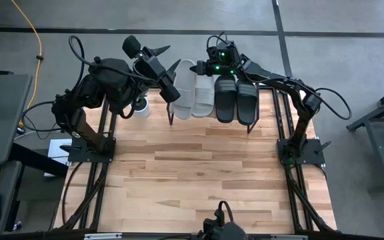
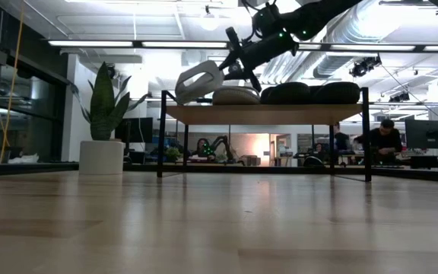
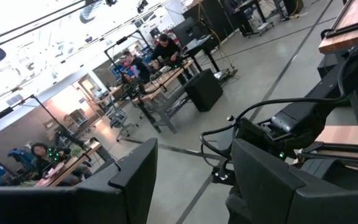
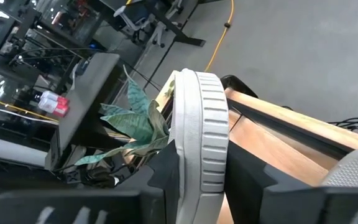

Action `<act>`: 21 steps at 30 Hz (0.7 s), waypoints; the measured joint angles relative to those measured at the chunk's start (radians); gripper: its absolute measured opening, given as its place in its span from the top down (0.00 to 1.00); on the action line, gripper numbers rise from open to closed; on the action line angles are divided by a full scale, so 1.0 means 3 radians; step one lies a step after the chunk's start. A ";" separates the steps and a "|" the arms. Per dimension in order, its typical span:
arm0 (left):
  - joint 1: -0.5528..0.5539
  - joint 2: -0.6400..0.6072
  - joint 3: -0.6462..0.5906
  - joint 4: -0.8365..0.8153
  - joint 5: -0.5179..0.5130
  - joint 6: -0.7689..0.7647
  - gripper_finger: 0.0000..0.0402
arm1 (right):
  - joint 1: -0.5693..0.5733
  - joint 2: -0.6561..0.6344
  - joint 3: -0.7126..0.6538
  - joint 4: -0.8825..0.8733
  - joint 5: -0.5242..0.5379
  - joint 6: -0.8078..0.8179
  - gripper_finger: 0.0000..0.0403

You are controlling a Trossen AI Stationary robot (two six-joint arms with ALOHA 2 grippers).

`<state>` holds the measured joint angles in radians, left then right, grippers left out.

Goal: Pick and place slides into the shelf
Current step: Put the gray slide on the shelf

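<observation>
— Holding anything, the right gripper (image 4: 197, 186)?
— Yes, its fingers (image 4: 253, 186) pinch a pale slide (image 2: 198, 81), tilted over the shelf (image 2: 265, 113) end (three others already lie there).
— The left gripper (image 3: 194, 180)?
— Fingers parted, empty, raised beside it.

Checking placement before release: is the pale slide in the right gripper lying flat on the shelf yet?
No. The pale slide is tilted, its outer end raised off the shelf, held in the right gripper.

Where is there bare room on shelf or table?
The shelf is crowded: three slides lie there, the right hand holds the fourth slide tilted over its left end, left hand open beside it. Bare: the tabletop before the shelf, between the arm bases.
</observation>
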<state>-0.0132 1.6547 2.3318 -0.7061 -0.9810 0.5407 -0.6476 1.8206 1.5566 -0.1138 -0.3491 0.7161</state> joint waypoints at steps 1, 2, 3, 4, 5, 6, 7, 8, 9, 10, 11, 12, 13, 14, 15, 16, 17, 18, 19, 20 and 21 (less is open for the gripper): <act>0.0000 0.0000 0.0000 0.0001 0.0000 0.0000 0.52 | 0.0000 0.0000 0.0000 -0.0006 -0.0002 0.0003 0.76; 0.0000 0.0000 0.0000 0.0000 0.0001 0.0000 0.52 | 0.0000 0.0000 0.0000 -0.0006 -0.0004 0.0004 0.76; 0.0000 0.0000 0.0000 0.0001 0.0001 0.0000 0.52 | 0.0000 0.0000 0.0000 -0.0006 -0.0007 0.0007 0.75; -0.0001 0.0000 0.0000 0.0001 0.0001 0.0000 0.52 | 0.0000 0.0000 0.0000 -0.0005 -0.0008 0.0007 0.74; 0.0000 0.0000 0.0000 0.0000 0.0001 0.0000 0.52 | 0.0000 0.0000 0.0000 -0.0005 -0.0007 0.0007 0.72; 0.0000 0.0000 0.0000 0.0001 0.0001 0.0000 0.52 | 0.0000 0.0000 0.0000 -0.0005 -0.0007 0.0008 0.71; 0.0000 0.0000 0.0000 0.0001 0.0001 0.0000 0.52 | 0.0000 0.0000 0.0000 -0.0005 -0.0007 0.0030 0.70; 0.0000 0.0000 0.0000 0.0001 0.0001 0.0000 0.52 | 0.0000 0.0000 0.0000 -0.0004 -0.0008 0.0056 0.68; 0.0000 0.0000 0.0000 0.0001 0.0001 0.0000 0.52 | 0.0000 0.0000 0.0000 -0.0004 -0.0008 0.0087 0.67; 0.0000 0.0000 0.0000 -0.0001 0.0001 0.0000 0.52 | 0.0000 0.0000 0.0000 -0.0004 -0.0008 0.0114 0.65; 0.0000 0.0000 0.0000 0.0001 0.0001 0.0000 0.52 | 0.0000 0.0000 0.0000 -0.0004 -0.0014 0.0138 0.64; 0.0000 0.0000 0.0000 0.0000 0.0001 0.0000 0.52 | 0.0002 0.0001 0.0000 -0.0001 -0.0030 0.0152 0.63; 0.0000 0.0000 0.0000 0.0001 0.0001 0.0000 0.52 | 0.0004 0.0009 0.0000 0.0015 -0.0053 0.0166 0.61; 0.0000 0.0000 0.0000 0.0000 0.0001 0.0000 0.52 | 0.0004 0.0015 0.0004 0.0021 -0.0088 0.0210 0.60; 0.0000 0.0000 0.0000 0.0001 0.0001 0.0000 0.52 | 0.0004 0.0030 0.0004 0.0020 -0.0122 0.0253 0.60; 0.0000 0.0000 0.0000 0.0001 0.0001 0.0000 0.52 | 0.0006 0.0058 0.0006 0.0056 -0.0181 0.0303 0.59; 0.0000 0.0000 0.0000 0.0000 0.0001 0.0000 0.52 | 0.0006 0.0086 0.0006 0.0084 -0.0249 0.0351 0.58; 0.0000 0.0000 0.0000 -0.0001 0.0002 0.0000 0.52 | 0.0009 0.0120 0.0006 0.0081 -0.0319 0.0415 0.58; 0.0000 0.0000 0.0000 0.0000 0.0002 -0.0001 0.52 | 0.0010 0.0149 0.0006 0.0101 -0.0386 0.0472 0.57; 0.0000 0.0000 0.0000 0.0001 0.0003 -0.0002 0.52 | 0.0011 0.0175 0.0006 0.0123 -0.0433 0.0500 0.57; 0.0000 0.0000 0.0000 0.0001 0.0003 -0.0005 0.52 | 0.0017 0.0197 0.0006 0.0139 -0.0447 0.0503 0.57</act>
<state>-0.0132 1.6547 2.3318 -0.7059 -0.9802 0.5392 -0.6424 1.8797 1.5585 -0.0721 -0.4832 0.8671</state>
